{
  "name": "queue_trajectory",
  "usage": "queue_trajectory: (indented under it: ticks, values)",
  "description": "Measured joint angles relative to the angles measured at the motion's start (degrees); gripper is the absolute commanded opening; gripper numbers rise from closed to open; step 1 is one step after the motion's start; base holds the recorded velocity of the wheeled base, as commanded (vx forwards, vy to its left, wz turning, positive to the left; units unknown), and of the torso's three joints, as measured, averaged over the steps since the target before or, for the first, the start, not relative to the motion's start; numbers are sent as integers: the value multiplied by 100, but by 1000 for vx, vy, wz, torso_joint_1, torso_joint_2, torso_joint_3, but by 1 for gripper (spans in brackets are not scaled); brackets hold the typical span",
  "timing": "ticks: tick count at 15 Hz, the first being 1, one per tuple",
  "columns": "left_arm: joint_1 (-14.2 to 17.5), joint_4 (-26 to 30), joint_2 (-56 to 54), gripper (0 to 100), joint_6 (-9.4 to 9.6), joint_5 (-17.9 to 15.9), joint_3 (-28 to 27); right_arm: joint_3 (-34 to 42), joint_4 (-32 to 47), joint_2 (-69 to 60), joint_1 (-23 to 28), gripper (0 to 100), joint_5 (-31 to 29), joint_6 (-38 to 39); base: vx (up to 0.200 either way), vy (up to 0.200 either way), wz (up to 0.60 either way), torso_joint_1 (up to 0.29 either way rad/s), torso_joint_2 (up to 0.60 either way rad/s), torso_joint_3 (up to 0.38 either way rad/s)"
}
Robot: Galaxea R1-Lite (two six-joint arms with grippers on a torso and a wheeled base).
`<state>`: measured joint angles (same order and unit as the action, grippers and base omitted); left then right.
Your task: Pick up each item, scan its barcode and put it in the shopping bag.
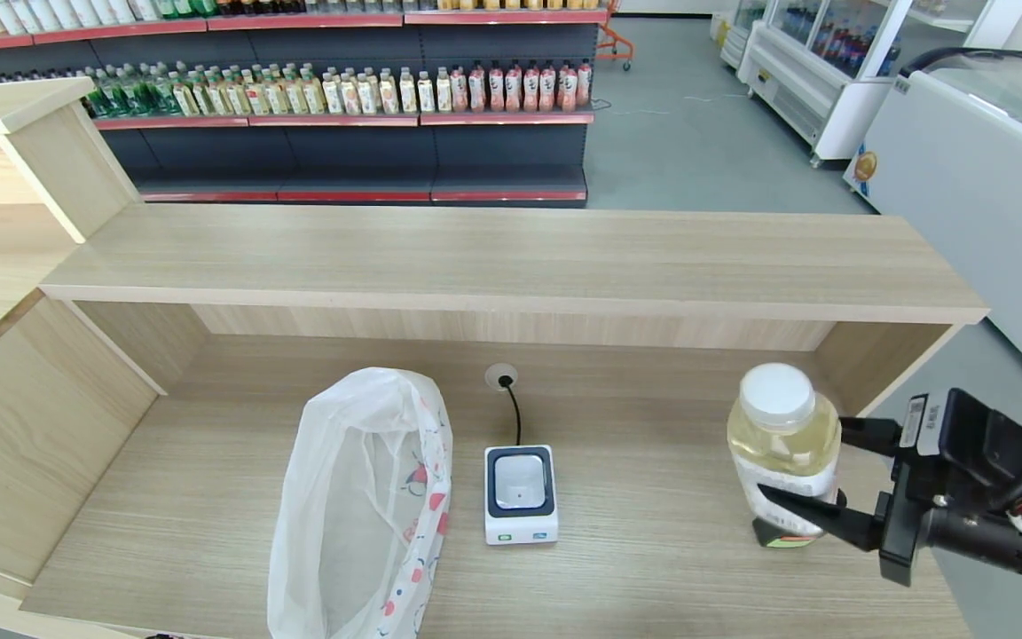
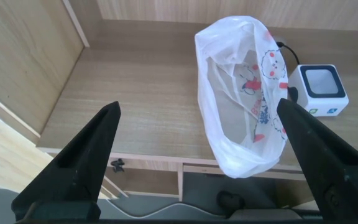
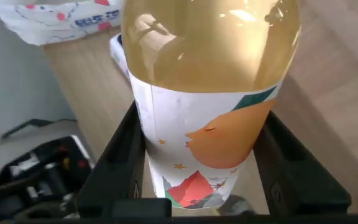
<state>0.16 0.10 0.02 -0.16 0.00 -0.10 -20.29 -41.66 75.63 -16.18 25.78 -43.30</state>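
Observation:
A bottle (image 1: 782,444) of pale yellow drink with a white cap and a printed label is held in the air over the right of the wooden counter (image 1: 653,550). My right gripper (image 1: 817,475) is shut on the bottle (image 3: 210,62), one finger on each side of the label (image 3: 201,124). A white shopping bag (image 1: 334,444) with red prints lies open at the left centre, and the white barcode scanner (image 1: 520,493) sits just to its right. My left gripper (image 2: 197,107) hangs open over the counter's front edge, near the bag (image 2: 241,93) and the scanner (image 2: 319,87), with nothing in it.
A raised wooden shelf (image 1: 511,257) overhangs the back of the counter, and a side wall (image 1: 32,435) closes its left. The scanner's black cable (image 1: 514,413) runs to a hole at the back. Drink shelves (image 1: 342,89) and freezers (image 1: 963,133) stand beyond.

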Motion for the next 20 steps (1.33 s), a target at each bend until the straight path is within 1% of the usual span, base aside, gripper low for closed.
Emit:
queue_trajectory:
  ticks: [1,2,6,9,10,16,18,20]
  values:
    - [0,1,0,100,0,0,0,100,-474,11,26,0,-22,-501,0,0,0,0,0,0]
    - [0,4,0,100,0,0,0,251,-739,44,48,0,-30,-834,0,0,0,0,0,0]
    - [5,0,0,100,0,0,0,402,-1237,289,55,0,-33,-2216,0,0,0,0,0,0]
    - [2,1,0,100,0,0,0,425,-1401,439,-77,0,-63,-2849,0,0,0,0,0,0]
    - [0,1,0,100,0,0,0,425,-1415,463,-140,0,-94,-2901,0,0,0,0,0,0]
    - [0,6,0,100,13,-7,0,408,-1423,564,-505,0,-940,-2939,0,0,0,0,0,0]
    - [0,4,0,100,5,-7,0,411,-1423,577,-524,0,-975,-2937,0,0,0,0,0,0]
    - [0,4,0,100,2,-7,0,408,-1423,581,-532,0,-962,-2904,0,200,0,2,5,0]
